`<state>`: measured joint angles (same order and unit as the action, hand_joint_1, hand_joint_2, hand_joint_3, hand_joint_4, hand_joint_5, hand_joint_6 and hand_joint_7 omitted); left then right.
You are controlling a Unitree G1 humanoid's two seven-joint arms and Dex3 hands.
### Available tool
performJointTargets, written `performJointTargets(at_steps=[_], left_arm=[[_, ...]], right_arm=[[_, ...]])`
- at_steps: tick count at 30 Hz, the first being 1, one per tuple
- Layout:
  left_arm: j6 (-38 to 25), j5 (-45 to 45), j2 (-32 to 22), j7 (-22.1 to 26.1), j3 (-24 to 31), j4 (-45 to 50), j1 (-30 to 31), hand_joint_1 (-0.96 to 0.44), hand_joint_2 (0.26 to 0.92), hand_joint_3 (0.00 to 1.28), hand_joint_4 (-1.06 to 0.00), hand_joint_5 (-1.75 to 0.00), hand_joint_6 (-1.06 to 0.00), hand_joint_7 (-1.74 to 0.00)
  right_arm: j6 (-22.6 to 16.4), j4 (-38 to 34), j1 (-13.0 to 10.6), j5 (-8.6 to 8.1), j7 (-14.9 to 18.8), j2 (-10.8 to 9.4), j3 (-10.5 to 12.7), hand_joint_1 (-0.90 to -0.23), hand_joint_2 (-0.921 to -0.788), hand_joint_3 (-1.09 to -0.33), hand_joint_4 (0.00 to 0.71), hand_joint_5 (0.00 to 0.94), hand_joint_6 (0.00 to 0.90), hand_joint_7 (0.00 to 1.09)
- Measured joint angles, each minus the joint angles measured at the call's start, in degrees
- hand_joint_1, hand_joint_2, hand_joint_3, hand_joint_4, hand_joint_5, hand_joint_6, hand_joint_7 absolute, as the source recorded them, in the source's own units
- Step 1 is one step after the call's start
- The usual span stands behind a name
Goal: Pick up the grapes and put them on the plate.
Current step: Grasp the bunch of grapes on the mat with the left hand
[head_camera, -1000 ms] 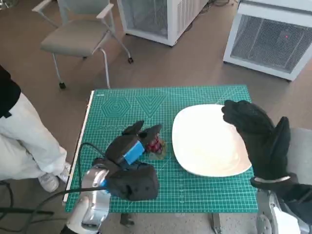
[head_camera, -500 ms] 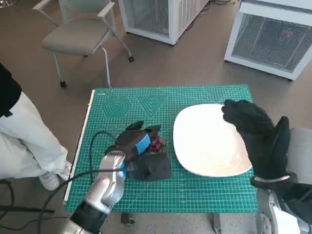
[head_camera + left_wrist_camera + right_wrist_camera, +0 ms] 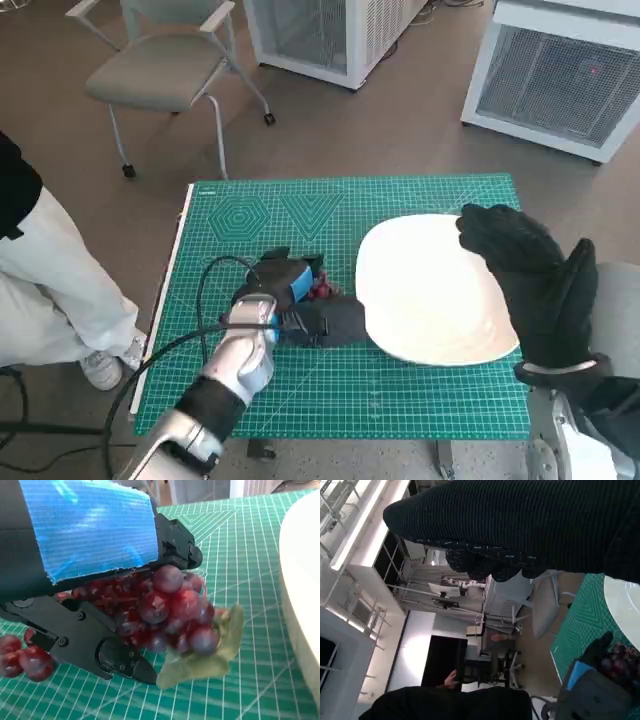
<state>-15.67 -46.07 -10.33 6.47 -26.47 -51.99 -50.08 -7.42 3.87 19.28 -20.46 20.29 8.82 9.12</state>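
Observation:
A bunch of dark red grapes (image 3: 165,610) with a pale green leaf (image 3: 200,662) sits between the black fingers (image 3: 100,650) of my left hand (image 3: 288,292), which is open around it. In the head view the grapes (image 3: 321,291) are on the green mat, just left of the white plate (image 3: 430,290). A few more grapes (image 3: 22,655) show beyond the lower finger. My gloved right hand (image 3: 530,285) is held upright over the plate's right rim and holds nothing. The right wrist view shows the plate's edge (image 3: 626,602) and the grapes (image 3: 619,661) by the blue-taped hand (image 3: 577,672).
The green cutting mat (image 3: 250,220) covers the small table. A black cable (image 3: 205,300) loops beside my left forearm. A person's pale trouser leg (image 3: 50,280) is close at the table's left. A chair (image 3: 160,70) and white units (image 3: 560,80) stand beyond.
My left hand has moved right towards the plate and down around the grapes, and the forearm has swung in behind it. The right hand has stayed put.

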Motion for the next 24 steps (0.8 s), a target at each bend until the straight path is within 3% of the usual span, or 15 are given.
performJointTargets(at_steps=[10, 17, 18, 19, 21, 22, 24], left_arm=[[2.67, 1.54, 0.92, -1.75, -1.26, -6.93, -3.15, -0.13, 0.809, 0.02, -0.14, 0.0, -0.32, 0.0], [3.88, 1.91, 1.09, -2.8, -2.14, -8.88, -3.98, 0.04, 0.891, 0.06, -0.21, -0.03, -0.36, -0.01], [4.14, 1.95, 1.09, -3.11, -2.2, -9.13, -4.05, 0.07, 0.898, 0.08, -0.26, -0.08, -0.39, -0.01], [4.45, 1.99, 1.1, -3.49, -2.24, -9.42, -4.12, 0.11, 0.905, 0.11, -0.31, -0.25, -0.42, -0.02], [5.23, 2.09, 1.11, -4.71, -2.26, -10.1, -4.25, 0.21, 0.91, 0.18, -0.4, -0.73, -0.53, -0.04], [5.64, 2.14, 1.12, -5.44, -2.26, -10.39, -4.28, 0.23, 0.912, 0.21, -0.42, -0.97, -0.56, -0.17], [6.46, 2.25, 1.13, -7.09, -2.27, -10.84, -4.25, 0.16, 0.914, 0.23, -0.44, -1.2, -0.55, -0.59]], right_arm=[[0.0, 0.25, -0.18, 0.01, -0.04, 0.01, -0.01, -0.332, -0.921, -0.599, 0.452, 0.836, 0.238, 0.99], [0.04, 0.37, -0.25, 0.07, -0.29, 0.01, 0.0, -0.333, -0.921, -0.6, 0.451, 0.837, 0.238, 0.99], [0.06, 0.42, -0.25, 0.08, -0.34, 0.01, -0.01, -0.333, -0.921, -0.6, 0.451, 0.837, 0.238, 0.99], [0.08, 0.47, -0.25, 0.09, -0.38, 0.01, -0.01, -0.333, -0.921, -0.6, 0.451, 0.837, 0.238, 0.99], [0.16, 0.58, -0.26, 0.11, -0.44, 0.01, -0.02, -0.332, -0.921, -0.6, 0.451, 0.837, 0.238, 0.99], [0.19, 0.62, -0.26, 0.11, -0.45, 0.01, -0.01, -0.332, -0.921, -0.6, 0.451, 0.837, 0.238, 0.99], [0.25, 0.69, -0.27, 0.11, -0.47, 0.01, -0.01, -0.332, -0.921, -0.6, 0.451, 0.837, 0.238, 0.99]])
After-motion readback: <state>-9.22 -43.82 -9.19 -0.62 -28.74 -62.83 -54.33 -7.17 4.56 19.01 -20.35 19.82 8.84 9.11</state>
